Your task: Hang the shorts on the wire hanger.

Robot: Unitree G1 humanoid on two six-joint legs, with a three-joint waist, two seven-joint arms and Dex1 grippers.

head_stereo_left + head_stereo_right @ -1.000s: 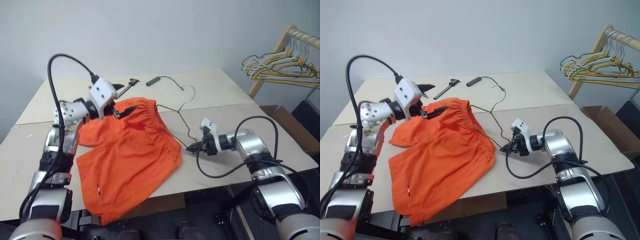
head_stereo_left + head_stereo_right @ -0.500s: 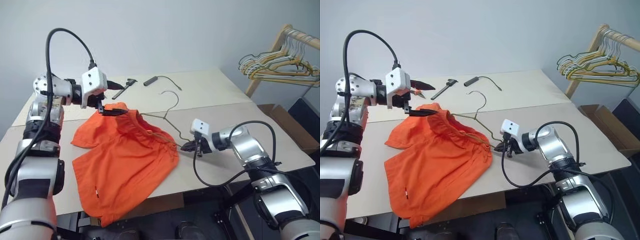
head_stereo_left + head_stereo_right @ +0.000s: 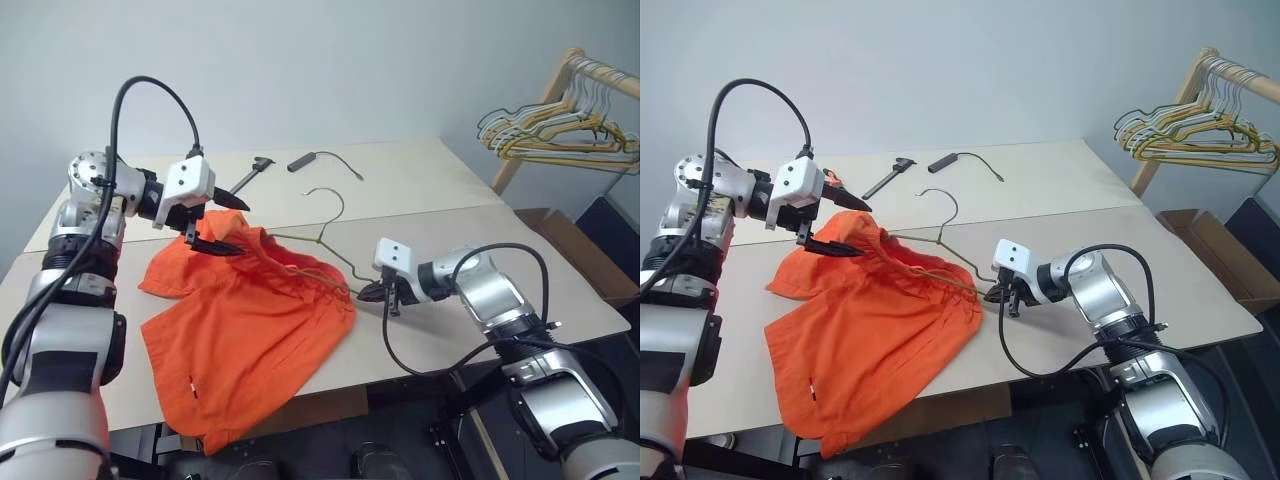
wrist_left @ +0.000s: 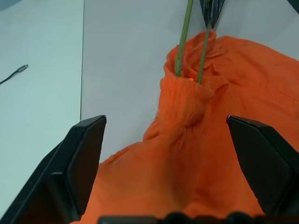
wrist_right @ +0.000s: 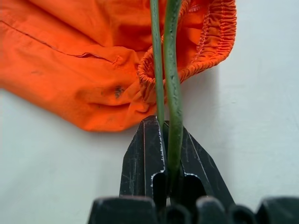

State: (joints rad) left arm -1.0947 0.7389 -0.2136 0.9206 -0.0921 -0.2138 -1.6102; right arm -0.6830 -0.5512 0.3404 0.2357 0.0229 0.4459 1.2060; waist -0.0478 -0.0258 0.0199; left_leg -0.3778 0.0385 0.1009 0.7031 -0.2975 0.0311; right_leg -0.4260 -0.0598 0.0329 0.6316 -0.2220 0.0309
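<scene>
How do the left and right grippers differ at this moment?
The left gripper is open, fingers spread wide apart; the right gripper is shut on the wire hanger. The left gripper hovers over the shorts at their raised far waistband, holding nothing; the right gripper is low beside the shorts' right edge, pinching the hanger's end. Both have two black fingers and point inward toward the shorts.

A beige table point(image 3: 440, 190) is filling the middle of the frame. A black cylinder with a thin cord point(image 3: 305, 159) and a dark tool point(image 3: 252, 172) are lying near its far edge. At the upper right, a bunch of gold and pale hangers point(image 3: 545, 135) is hanging from a wooden rack point(image 3: 560, 85), with a cardboard box point(image 3: 575, 245) sitting below it.
</scene>
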